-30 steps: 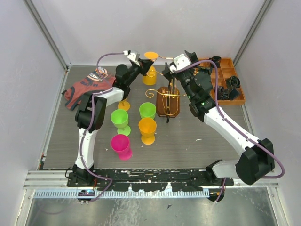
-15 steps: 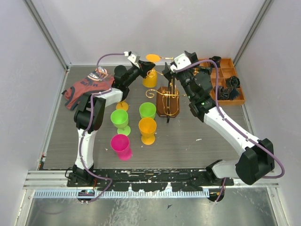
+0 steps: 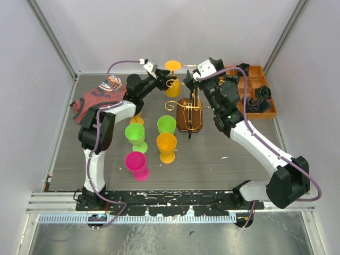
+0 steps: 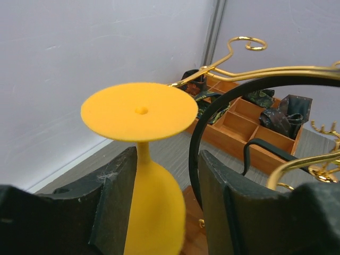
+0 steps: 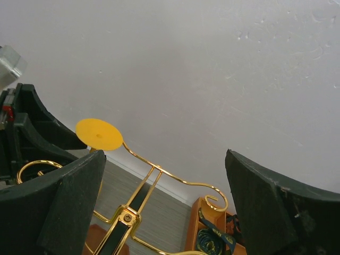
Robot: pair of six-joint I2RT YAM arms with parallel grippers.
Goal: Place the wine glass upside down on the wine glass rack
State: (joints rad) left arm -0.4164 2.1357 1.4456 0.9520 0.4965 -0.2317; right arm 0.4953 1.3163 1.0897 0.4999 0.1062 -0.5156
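Wine glass rack (image 3: pixel 189 121) stands toward the table's far side. Your wine glass (image 4: pixel 139 110) is upside down by its wire arm, foot up, stem vertical. The bowl sits between the left gripper (image 4: pixel 162 186)'s 2 parted jaws, clear of one. Your right gripper (image 5: pixel 163 175) gapes wide above the rack, holding nothing.

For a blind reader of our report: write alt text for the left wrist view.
An upside-down orange-yellow wine glass, round foot uppermost, is between the two dark fingers of the open left claw. Behind it to the right, curled gold wires of the wine glass rack cross above an orange-brown compartment tray; a pale wall fills the left.
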